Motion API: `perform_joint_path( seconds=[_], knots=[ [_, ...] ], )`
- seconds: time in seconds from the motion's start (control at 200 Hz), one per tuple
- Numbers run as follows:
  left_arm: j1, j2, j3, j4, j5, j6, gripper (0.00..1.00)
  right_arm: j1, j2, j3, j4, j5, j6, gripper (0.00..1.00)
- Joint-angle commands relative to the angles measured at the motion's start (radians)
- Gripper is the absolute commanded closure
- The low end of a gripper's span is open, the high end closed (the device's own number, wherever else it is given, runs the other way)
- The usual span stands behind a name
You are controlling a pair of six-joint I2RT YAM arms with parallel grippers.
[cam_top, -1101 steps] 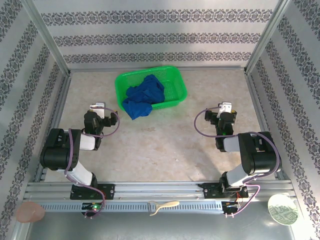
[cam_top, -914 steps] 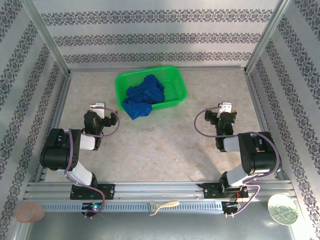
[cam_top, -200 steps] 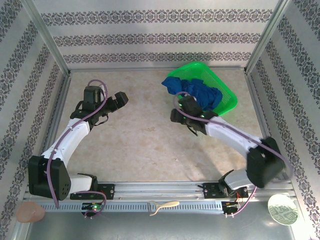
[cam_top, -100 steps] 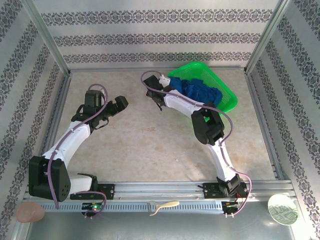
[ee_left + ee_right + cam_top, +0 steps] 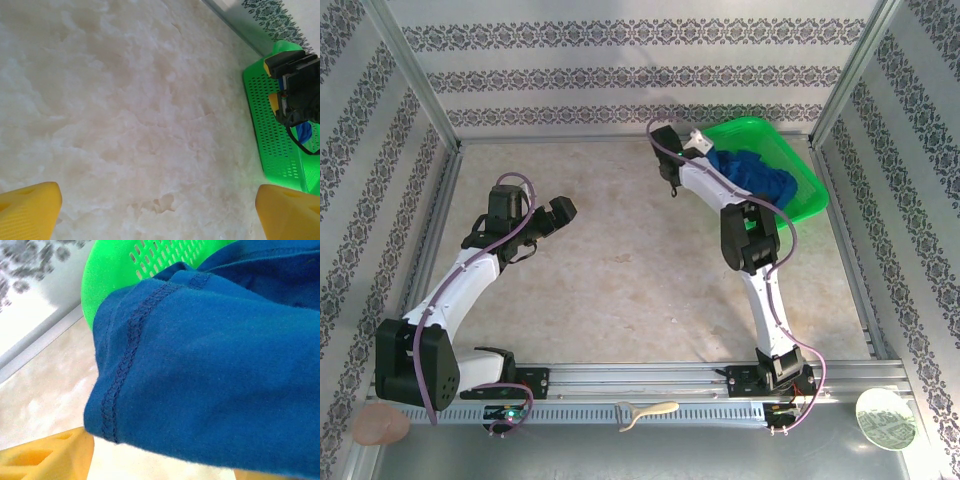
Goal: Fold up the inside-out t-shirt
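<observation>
The royal-blue t-shirt [image 5: 756, 178] lies bunched in the green mesh basket [image 5: 804, 196] at the back right of the table. My right gripper [image 5: 682, 146] is at the basket's left rim. In the right wrist view, a stitched hem of the t-shirt [image 5: 200, 375] hangs close in front, over the basket [image 5: 150, 260]. The right gripper [image 5: 160, 462] stands open there, with bare table showing between its yellow fingers [image 5: 45, 455]. My left gripper [image 5: 558, 212] hangs open over bare table at the left; the left wrist view shows the gripper [image 5: 160, 220] with nothing in it.
Metal frame rails and patterned walls close in the table on three sides. The basket [image 5: 272, 130] and the right wrist [image 5: 300, 90] sit at the right edge of the left wrist view. The marbled tabletop [image 5: 620, 280] stretches between the arms.
The right arm has reached back and to the left, and the basket with the t-shirt has slid right toward the back-right corner. The left arm has risen and shifted a little.
</observation>
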Motion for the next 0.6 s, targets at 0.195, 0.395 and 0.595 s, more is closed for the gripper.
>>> perform_joint_path(
  seconds=[0.195,0.395,0.595],
  knots=[
    [-0.012,-0.018,0.008,0.023,0.02,-0.012,0.01,-0.1,-0.014,0.031,0.028,0.01,-0.048,0.28],
    [-0.012,-0.014,0.004,0.018,0.014,-0.015,0.01,-0.163,-0.029,0.032,0.027,0.022,-0.056,0.28],
    [-0.012,-0.005,0.002,0.044,0.019,-0.045,0.01,-0.22,-0.136,-0.129,0.161,-0.098,-0.065,0.29]
  ],
)
